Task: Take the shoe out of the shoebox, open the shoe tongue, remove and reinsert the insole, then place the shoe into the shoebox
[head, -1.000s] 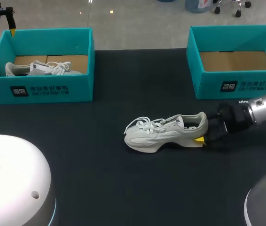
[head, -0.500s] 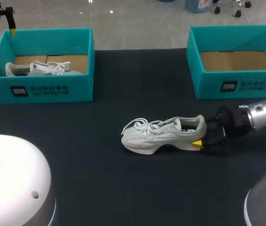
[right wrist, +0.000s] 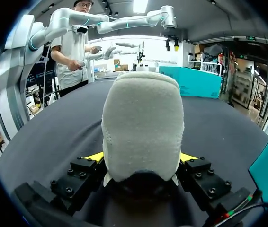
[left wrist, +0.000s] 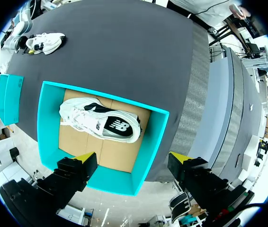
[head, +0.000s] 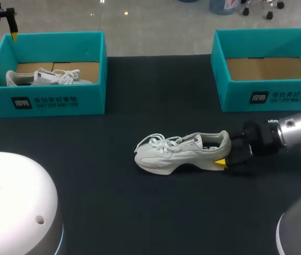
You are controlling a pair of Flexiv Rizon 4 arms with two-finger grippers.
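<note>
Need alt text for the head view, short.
A white sneaker stands sole-down on the dark table, with the right gripper shut on its heel. Behind it are two teal shoeboxes: the left shoebox holds another white shoe, the right shoebox shows only its cardboard floor.

Dark worktop (head: pixel 113 207), a teal box (head: pixel 60 101) at its far left side, open at the top, a pale laced shoe (head: pixel 39 78) lying inside it on the brown cardboard bottom
</note>
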